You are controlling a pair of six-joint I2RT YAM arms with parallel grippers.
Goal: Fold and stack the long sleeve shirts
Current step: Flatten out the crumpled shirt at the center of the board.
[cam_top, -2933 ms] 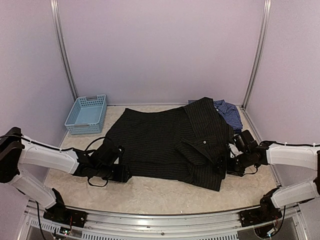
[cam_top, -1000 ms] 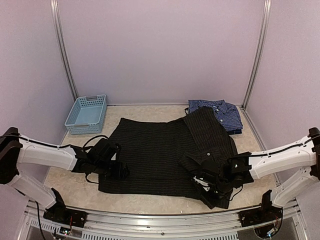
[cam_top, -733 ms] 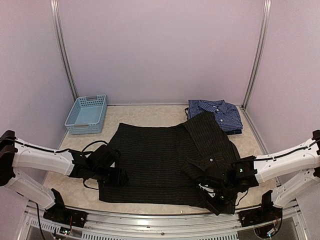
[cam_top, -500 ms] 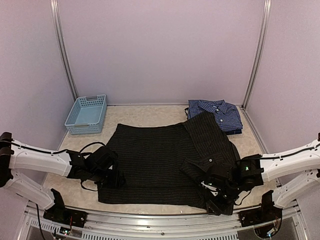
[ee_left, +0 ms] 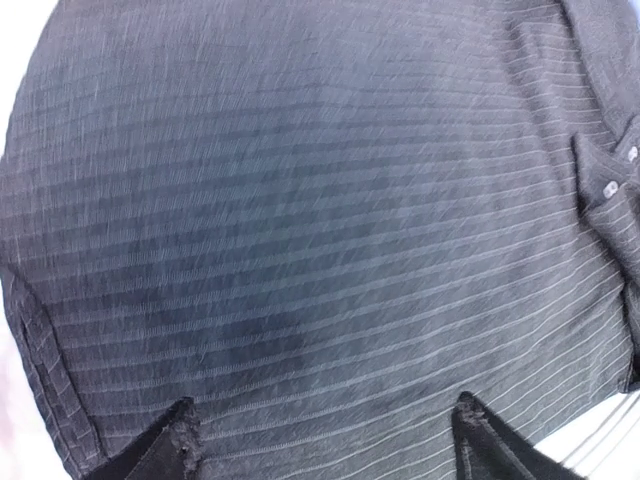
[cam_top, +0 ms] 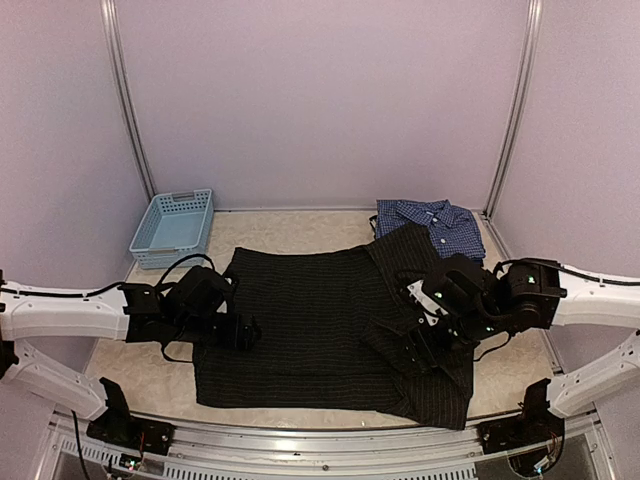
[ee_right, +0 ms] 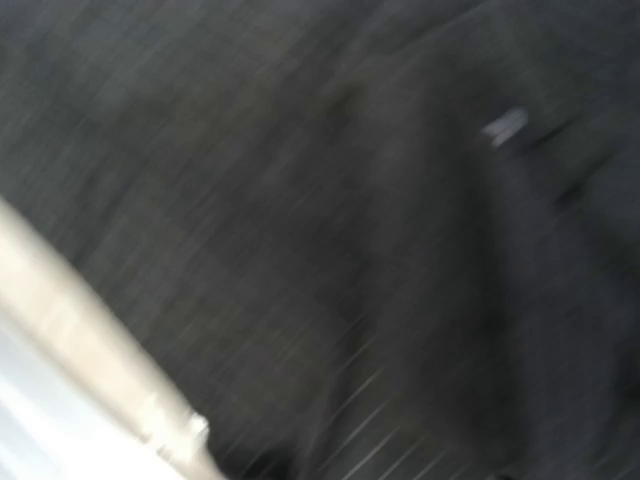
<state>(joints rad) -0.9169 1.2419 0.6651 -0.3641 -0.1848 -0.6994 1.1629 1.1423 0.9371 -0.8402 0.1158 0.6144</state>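
Black shirt (cam_top: pixel 310 320) is spread flat right of the basket (cam_top: pixel 172 228), blue shirt (cam_top: pixel 432 222) folded farther right. Left gripper (ee_left: pixel 325 445) is seen spread apart only from its wrist; right gripper (cam_top: pixel 420 335) can't be told, too blurred.

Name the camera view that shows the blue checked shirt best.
Top external: only there is the blue checked shirt visible, folded at the back right. The left wrist view shows just the black pinstriped shirt; the right wrist view, just blurred dark cloth.

Black pinstriped shirt (cam_top: pixel 310 320) spread flat mid-table, blue checked shirt (cam_top: pixel 432 225) folded at far right corner
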